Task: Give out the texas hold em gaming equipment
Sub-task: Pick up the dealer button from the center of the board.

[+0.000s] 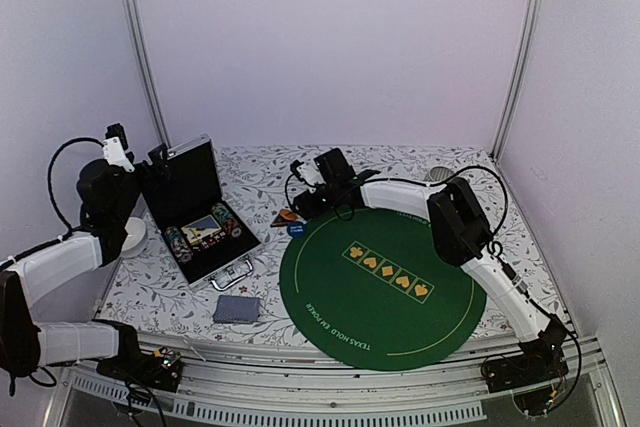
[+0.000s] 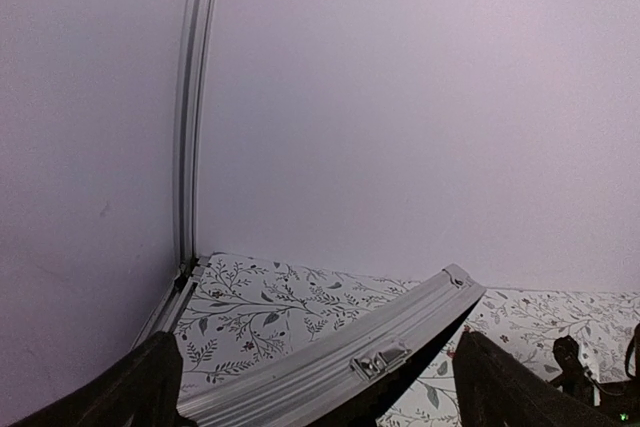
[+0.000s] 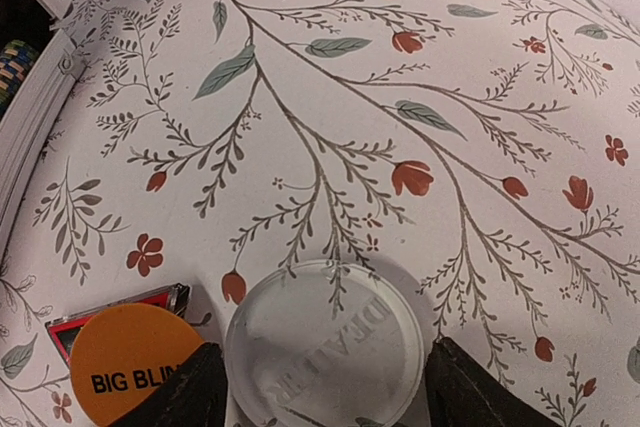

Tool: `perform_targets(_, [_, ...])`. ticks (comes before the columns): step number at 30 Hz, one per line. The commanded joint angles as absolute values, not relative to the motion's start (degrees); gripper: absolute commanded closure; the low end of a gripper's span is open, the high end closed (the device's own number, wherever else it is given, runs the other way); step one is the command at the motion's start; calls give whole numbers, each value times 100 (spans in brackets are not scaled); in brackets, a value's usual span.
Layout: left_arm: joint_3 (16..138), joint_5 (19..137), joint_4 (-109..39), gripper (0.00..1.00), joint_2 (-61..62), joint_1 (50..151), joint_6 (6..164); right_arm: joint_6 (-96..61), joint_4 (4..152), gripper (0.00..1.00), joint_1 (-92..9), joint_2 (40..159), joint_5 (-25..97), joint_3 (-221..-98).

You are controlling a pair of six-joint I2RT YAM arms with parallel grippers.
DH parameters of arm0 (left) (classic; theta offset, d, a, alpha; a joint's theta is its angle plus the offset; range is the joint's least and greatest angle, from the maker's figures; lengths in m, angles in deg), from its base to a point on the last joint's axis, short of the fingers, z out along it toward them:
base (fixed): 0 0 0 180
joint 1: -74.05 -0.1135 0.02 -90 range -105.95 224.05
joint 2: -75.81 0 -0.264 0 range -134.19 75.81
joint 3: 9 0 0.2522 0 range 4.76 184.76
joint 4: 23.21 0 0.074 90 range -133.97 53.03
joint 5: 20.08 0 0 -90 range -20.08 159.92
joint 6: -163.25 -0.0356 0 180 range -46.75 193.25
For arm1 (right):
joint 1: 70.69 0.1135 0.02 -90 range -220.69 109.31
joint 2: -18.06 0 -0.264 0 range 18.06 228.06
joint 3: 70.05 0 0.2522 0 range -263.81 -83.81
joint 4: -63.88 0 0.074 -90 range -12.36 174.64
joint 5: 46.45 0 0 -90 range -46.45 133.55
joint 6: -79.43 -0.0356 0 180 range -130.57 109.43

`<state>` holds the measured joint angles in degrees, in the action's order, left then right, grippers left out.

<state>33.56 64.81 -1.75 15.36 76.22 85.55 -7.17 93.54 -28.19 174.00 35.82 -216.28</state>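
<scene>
White arms, black joints, looping black cables.

Your floral tabletop carries a round green felt mat at right; an open aluminium case at left; a folded grey-blue cloth near the front; an orange disc overlapping a black red-edged triangle; a clear disc just beside it; a blue disc at the mat's far-left rim.

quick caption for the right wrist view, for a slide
Right hand straddling the white dealer disc, orange big blind disc beside it on the floral tablecloth.
</scene>
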Motion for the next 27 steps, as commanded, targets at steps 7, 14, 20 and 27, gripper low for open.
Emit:
perform_targets(7, [3421,6523,-156,3,1613,7625,8566,-748,9771,34,-2781,17720,4094,-21680])
perform_targets(14, [3412,6526,-158,3,1638,7624,8568,-752,9786,40,-2779,17641,4144,-21638])
perform_targets(20, [3382,6522,-173,3,1703,7631,8565,-730,9555,48,-2772,17256,3926,-21238])
perform_targets(27, [3368,6553,-174,3,1743,7638,8581,-819,8855,52,-2778,16411,3962,-20346])
